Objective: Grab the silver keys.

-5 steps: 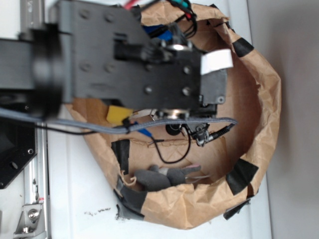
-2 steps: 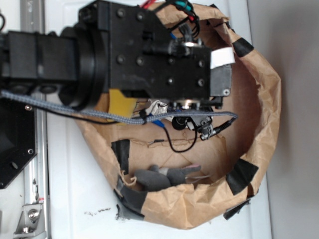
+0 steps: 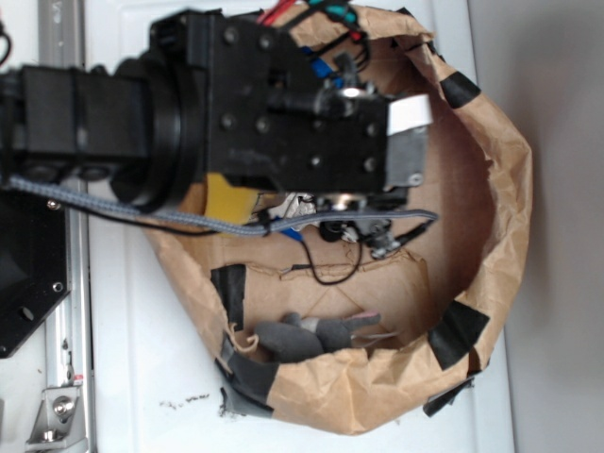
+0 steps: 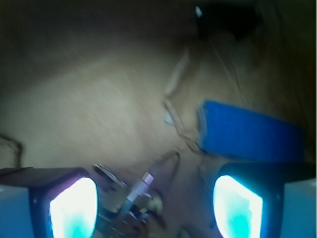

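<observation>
A grey fabric toy (image 3: 307, 337) lay against the near wall of the taped paper bag (image 3: 491, 179), and a yellow sponge (image 3: 226, 196) showed under the black arm, whose body hid most of the bag floor. In the wrist view the tool (image 4: 156, 203) had its fingers (image 4: 72, 208) spread apart, with the silver keys (image 4: 130, 203) between them, close to the left one, and a blue block (image 4: 247, 133) beyond. Compared with 0.4 s earlier, the arm had shifted slightly further into the bag.
</observation>
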